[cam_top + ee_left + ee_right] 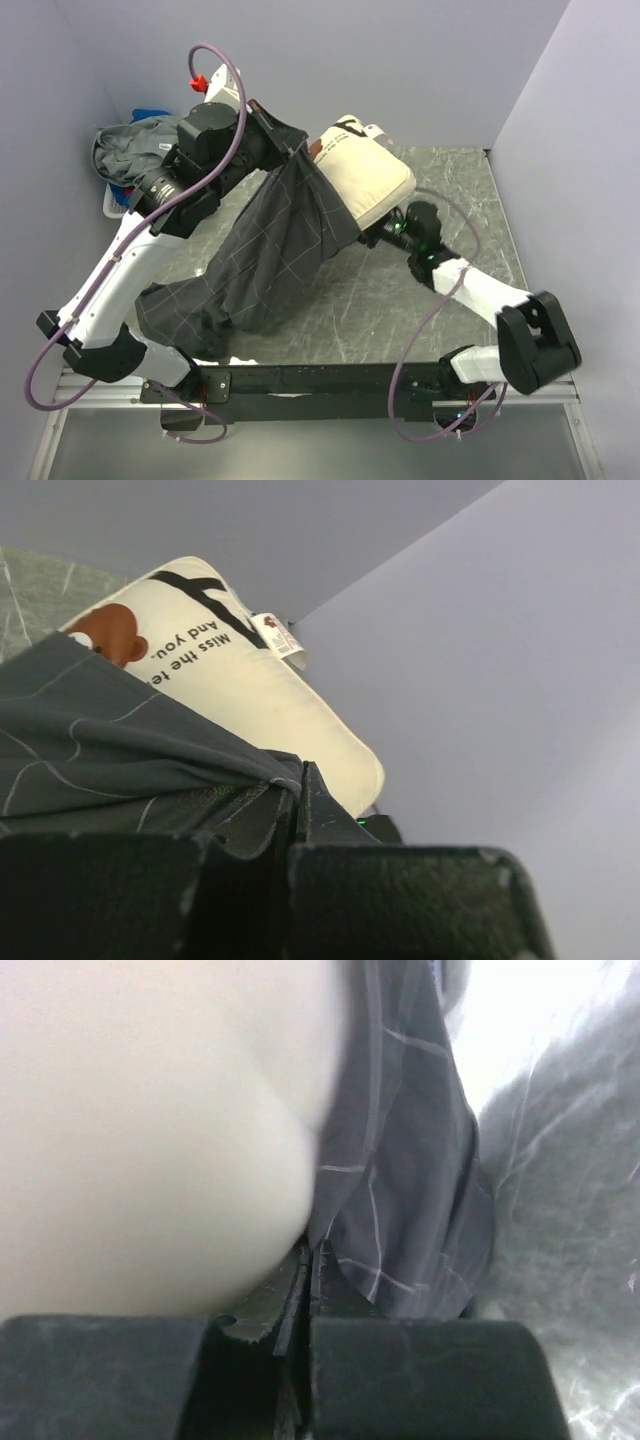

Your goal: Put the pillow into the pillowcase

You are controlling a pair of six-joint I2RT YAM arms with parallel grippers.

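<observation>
Spreading across the grey marbled table (460,190), the pillowcase (255,260) is the biggest thing here: its upper edge is lifted off the surface and the rest drapes down toward the near left. The pillow (375,175) is held up above the table, one end against or just inside the raised opening and most of it outside. The left gripper (298,785) is clamped on the pillowcase hem and holds it up. The right gripper (308,1260) sits low beside the pillow, jaws pressed together where pillow meets fabric; whether it has caught the lower hem I cannot tell. To feed the pillow in well, I judge the opening should be held wide and taut, with the sleeve drawn along in short pulls so the soft filling does not bunch at the mouth.
</observation>
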